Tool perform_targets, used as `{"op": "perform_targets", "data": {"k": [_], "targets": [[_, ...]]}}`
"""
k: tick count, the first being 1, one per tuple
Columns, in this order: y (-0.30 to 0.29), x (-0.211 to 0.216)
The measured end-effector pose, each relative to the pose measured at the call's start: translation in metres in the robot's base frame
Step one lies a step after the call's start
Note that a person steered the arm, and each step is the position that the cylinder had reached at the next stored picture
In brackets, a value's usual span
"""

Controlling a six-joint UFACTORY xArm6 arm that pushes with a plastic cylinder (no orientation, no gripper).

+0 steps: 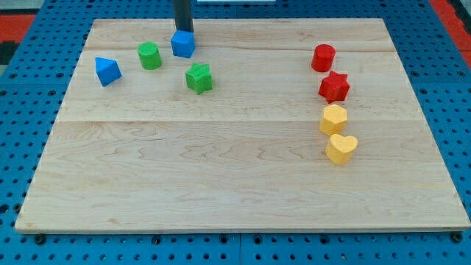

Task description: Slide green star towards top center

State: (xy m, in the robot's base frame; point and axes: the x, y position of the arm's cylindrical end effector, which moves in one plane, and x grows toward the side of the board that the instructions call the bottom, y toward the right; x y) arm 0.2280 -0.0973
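Camera view: my tip [183, 31] is seen bare, clamping nothing, standing behind the blue cube [183, 44]. Green star [199, 77] lies below-right of it — best approached from its lower-left, then pushed up-right.

My tip [183, 32] cannot be seen at its very end: the blue cube [183, 44] near the far edge of the wooden board [235, 177] stands in front of it, so whether rod and cube touch cannot be told. The dark rod [182, 13] itself is cut off by the picture's far edge, and the arm above it lies out of frame. The blue pegboard table [22, 110] under the board runs off every edge. The board's near left corner sits almost at the frame's bottom.
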Motion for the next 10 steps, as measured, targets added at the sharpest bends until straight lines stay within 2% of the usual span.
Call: {"op": "perform_targets", "data": {"k": [2, 3, 4, 5, 6, 7, 8, 9, 10], "targets": [[0.014, 0.043], [0.012, 0.047], [0.087, 0.037], [0.149, 0.07], [0.149, 0.153], [0.101, 0.215], [0.039, 0.232], [0.009, 0.217], [0.003, 0.183]]}}
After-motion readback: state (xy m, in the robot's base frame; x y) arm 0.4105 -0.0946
